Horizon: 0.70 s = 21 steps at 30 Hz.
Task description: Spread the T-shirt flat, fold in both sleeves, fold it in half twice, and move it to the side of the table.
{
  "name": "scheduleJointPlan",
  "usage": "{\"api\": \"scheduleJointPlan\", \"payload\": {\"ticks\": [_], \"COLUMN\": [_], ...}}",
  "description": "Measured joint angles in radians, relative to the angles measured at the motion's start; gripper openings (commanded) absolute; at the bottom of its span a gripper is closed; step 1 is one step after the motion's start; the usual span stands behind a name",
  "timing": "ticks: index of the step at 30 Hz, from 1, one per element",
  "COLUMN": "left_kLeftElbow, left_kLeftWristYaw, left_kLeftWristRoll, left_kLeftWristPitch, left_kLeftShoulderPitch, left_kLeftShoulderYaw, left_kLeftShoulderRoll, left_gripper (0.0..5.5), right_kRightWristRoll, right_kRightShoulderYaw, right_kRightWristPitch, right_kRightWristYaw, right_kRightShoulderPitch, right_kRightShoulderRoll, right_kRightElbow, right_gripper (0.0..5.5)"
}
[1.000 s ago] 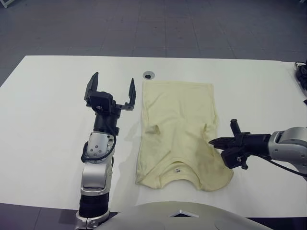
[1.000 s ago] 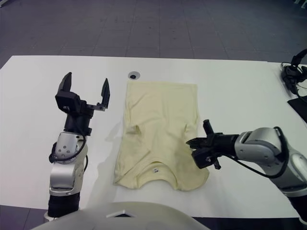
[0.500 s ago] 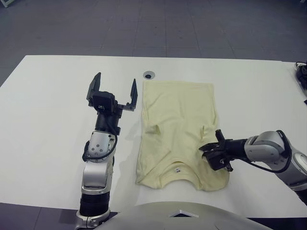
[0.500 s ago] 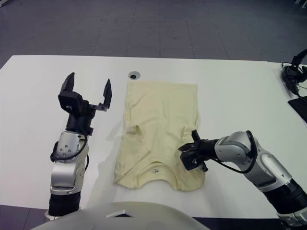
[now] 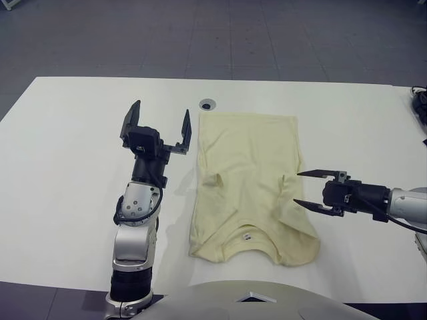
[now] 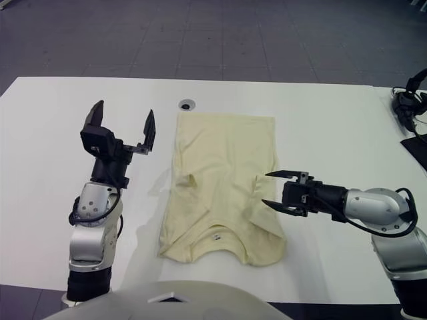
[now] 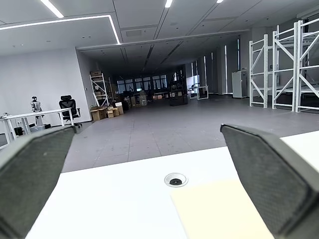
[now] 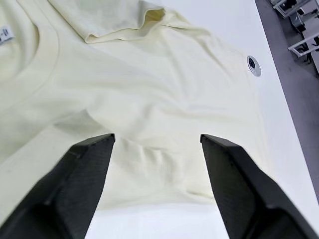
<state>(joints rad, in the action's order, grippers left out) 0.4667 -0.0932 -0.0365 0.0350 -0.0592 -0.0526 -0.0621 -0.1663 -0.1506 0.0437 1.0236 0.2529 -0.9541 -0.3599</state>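
T-shirt: the pale yellow T-shirt [image 5: 247, 160] lies flat just right of centre in the left eye view, with its collar toward the bottom of the frame and its hem toward the top.
Sleeves: the left sleeve [image 5: 213, 179] and the right sleeve [image 5: 288, 181] are both turned in over the body. The lower right shoulder [image 5: 305, 235] bulges out past the straight side edge and looks rumpled.
Stage: judged from this, the sleeve folds are done or nearly done, and the first halving is not yet done.
Right gripper: the right gripper [image 5: 299, 188] comes in from the right of the frame at mid-height. Its jaws are spread and hold nothing, and they sit over the shirt's right edge beside the folded sleeve. The right wrist view shows cloth between the two fingers [image 8: 84, 174].
Left gripper: the left gripper [image 5: 160, 115] stands upright in the upper left-centre, just beside the shirt's left edge. Its jaws are wide apart and empty, raised off the table.
Table: the white table [image 5: 67, 133] has a round cable hole [image 5: 207, 104] near the shirt's upper left corner.
Risk, grip: if the right jaws close here they may catch only the sleeve layer, or body and sleeve together, so a lift could pull the sleeve fold open.
Risk, drag: the cloth is thin and limp. A pull from one side alone would likely skew the shirt or bunch it toward the lower right.
Risk, fold: the bulging shoulder may carry into the halving and leave uneven edges.
Risk, arms: the raised left arm is close to the shirt, and a sweep downward could push the left edge inward.
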Motion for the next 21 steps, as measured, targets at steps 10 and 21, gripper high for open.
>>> {"api": "scheduleJointPlan", "payload": {"ticks": [10,21], "left_kLeftElbow": [-0.003,-0.013], "left_kLeftWristYaw": [-0.006,-0.007], "left_kLeftWristRoll": [0.0,0.001], "left_kLeftWristPitch": [0.001,0.001], "left_kLeftShoulderPitch": [0.0,0.001], "left_kLeftShoulderYaw": [0.01,0.01], "left_kLeftShoulderRoll": [-0.019,-0.03], "left_gripper": [5.4,5.4], "right_kRightWristRoll": [0.01,0.002], "right_kRightShoulderYaw": [0.074,0.117], "right_kRightWristPitch": [0.081,0.093], "right_kRightWristYaw": [0.064,0.104], "right_kRightShoulderPitch": [0.138,0.067], "right_kRightShoulderRoll": [0.017,-0.037], "right_kRightElbow": [0.159,0.212], "right_gripper": [5.29,5.39]}}
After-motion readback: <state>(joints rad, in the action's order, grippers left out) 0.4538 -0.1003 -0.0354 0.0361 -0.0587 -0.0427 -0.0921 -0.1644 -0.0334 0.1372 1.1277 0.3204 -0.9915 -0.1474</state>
